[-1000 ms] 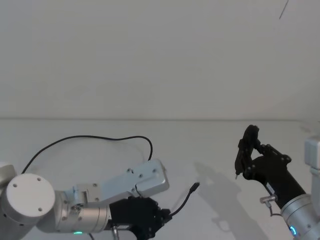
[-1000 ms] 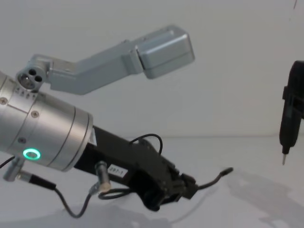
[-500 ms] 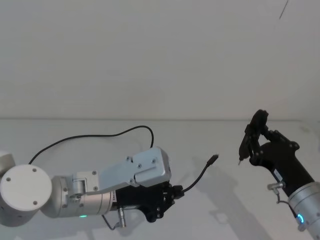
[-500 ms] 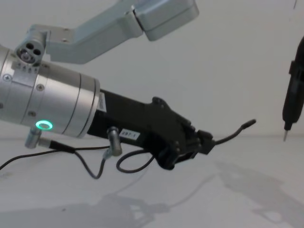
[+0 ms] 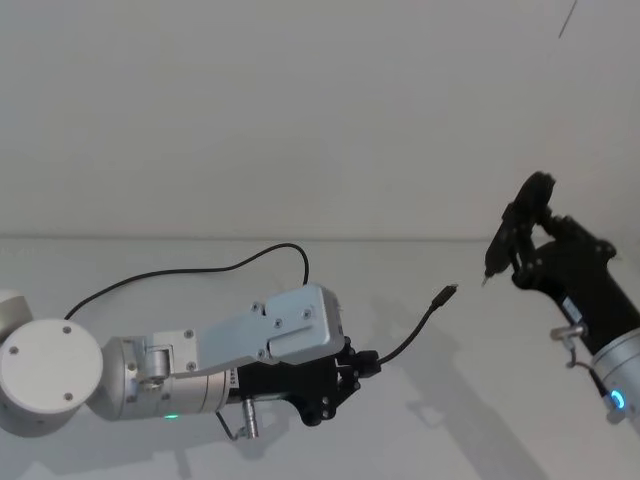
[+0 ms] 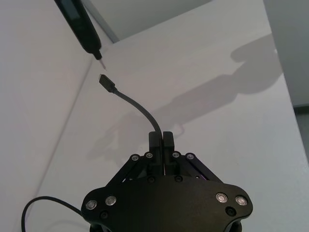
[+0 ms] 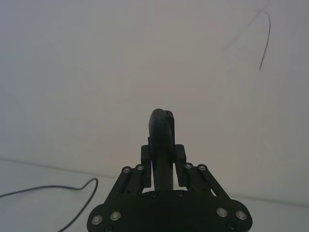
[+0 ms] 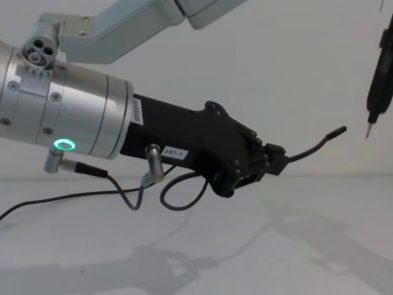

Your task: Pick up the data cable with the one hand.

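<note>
You have lifted the left gripper (image 5: 365, 360) higher off the white table (image 5: 470, 420) than half a second ago, and the data cable (image 5: 412, 332) has risen with it. Its plug now stands closer to the tip of the slim black tool (image 5: 518, 222), which has also climbed.

The left gripper's jaws are pressed together on the cable a short way back from the plug. In the left wrist view the cord leaves the closed fingertips (image 6: 154, 140) and curves away to the plug. The plug sits just beside the tool's thin metal tip, with a small gap between them.

Behind the gripper, the head view shows the cable arcing back toward the robot's left in one long loop. The stretch between that loop and the fingers is hidden by the left arm, so you cannot follow it there. In the chest view a dark loop and a thin lead with a metal plug (image 8: 153, 161) overlap beneath the gripper. You cannot sort one strand from the other, and one of them runs off the frame's left edge.

The right gripper (image 7: 161, 155) is raised at the robot's right, its fingers closed against both sides of the tool. In the chest view the tool is cut off by the right edge. The plug's own details are too small to read.
</note>
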You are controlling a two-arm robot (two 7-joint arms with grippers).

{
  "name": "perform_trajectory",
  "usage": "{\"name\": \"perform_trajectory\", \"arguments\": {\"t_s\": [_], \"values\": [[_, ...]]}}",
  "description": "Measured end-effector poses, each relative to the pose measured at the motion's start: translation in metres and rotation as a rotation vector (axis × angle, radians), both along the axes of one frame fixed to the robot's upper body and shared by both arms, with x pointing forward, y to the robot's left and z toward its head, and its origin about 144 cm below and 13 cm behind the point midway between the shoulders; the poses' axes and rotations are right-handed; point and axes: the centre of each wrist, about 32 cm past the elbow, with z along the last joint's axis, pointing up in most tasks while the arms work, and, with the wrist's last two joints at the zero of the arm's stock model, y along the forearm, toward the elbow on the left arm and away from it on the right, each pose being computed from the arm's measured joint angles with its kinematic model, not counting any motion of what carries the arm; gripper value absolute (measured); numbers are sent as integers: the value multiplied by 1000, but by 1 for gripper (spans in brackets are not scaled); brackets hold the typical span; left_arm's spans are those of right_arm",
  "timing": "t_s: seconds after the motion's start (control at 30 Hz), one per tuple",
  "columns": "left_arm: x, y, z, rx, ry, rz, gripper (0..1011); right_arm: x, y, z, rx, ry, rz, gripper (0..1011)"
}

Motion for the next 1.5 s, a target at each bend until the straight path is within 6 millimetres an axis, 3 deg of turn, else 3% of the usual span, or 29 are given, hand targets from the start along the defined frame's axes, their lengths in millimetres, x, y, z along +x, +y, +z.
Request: {"name": "perform_trajectory", "arguments": {"t_s": [0.5,1.5], "values": [[2,0,2,-13,-26,-15,43,-1,-12,29,37,16,37,283],[2,-1,2,-17,-35,-21,43,1,-10,39,116,100,104,283]]}}
